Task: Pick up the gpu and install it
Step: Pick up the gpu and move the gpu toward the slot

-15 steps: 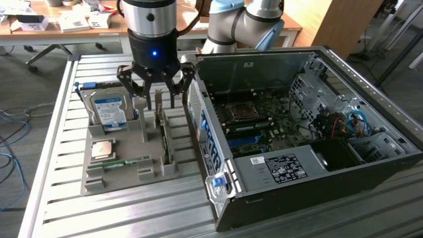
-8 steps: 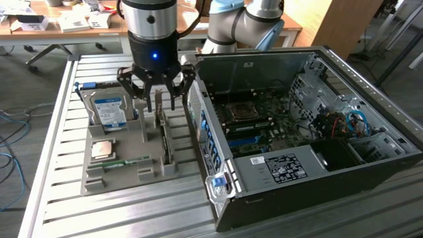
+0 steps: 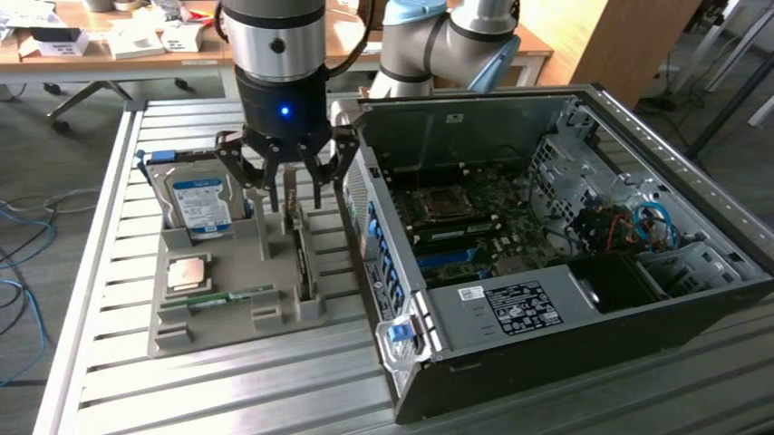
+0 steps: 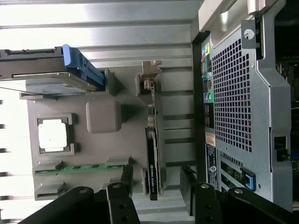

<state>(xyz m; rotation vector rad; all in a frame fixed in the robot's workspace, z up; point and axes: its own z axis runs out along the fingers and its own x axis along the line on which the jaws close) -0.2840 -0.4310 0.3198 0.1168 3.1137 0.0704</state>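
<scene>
The gpu (image 3: 304, 258) stands on its edge in a slot of the grey holder tray (image 3: 217, 331), beside the open computer case (image 3: 545, 272). My gripper (image 3: 296, 201) hangs open right over the card, one finger on each side and nothing held. In the wrist view the gpu (image 4: 152, 158) is a thin dark edge with a light bracket at one end. It runs between my two black fingertips (image 4: 127, 179), and my gripper (image 4: 156, 184) straddles it with room on both sides.
The tray also holds a silver hard drive (image 3: 199, 204) with a blue-white label, a square processor (image 3: 190, 272) and a green memory stick (image 3: 230, 296). The case's motherboard (image 3: 466, 222) lies exposed. Everything rests on a slatted metal table (image 3: 242, 390).
</scene>
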